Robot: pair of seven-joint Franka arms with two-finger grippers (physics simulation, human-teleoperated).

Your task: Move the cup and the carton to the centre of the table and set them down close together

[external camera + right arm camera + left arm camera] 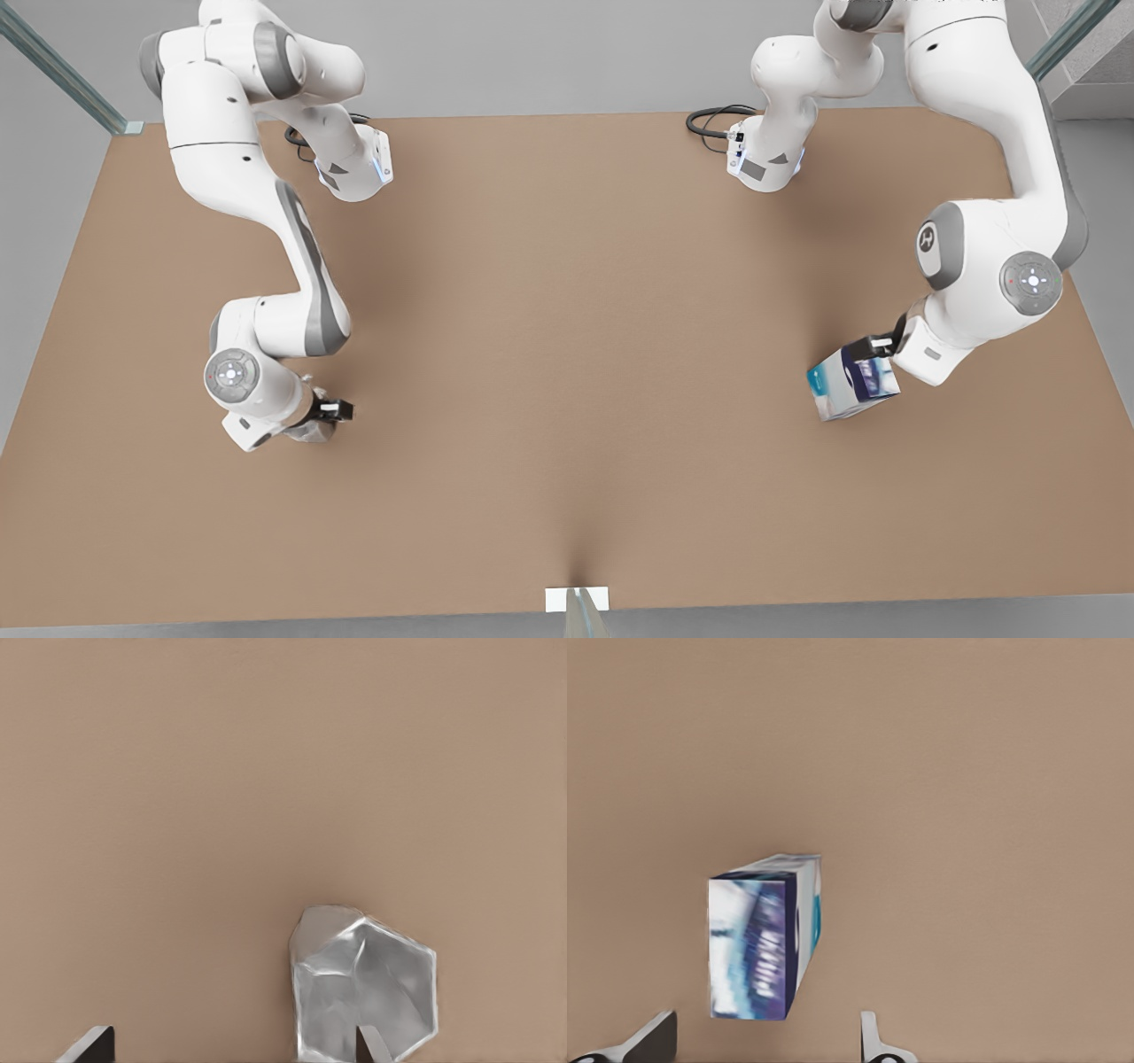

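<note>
The carton [764, 937], a white box with a blue-purple band of unreadable pale lettering, lies between the spread fingers of the left claw [757, 1041], at the front view's right. The faceted silver cup [363, 992] sits beside 1 finger of the open right claw [232, 1047] on the matte brown bench [567, 354].

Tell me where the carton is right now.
The carton sits on the table at the front view's right, below the open left gripper, far from centre.
</note>
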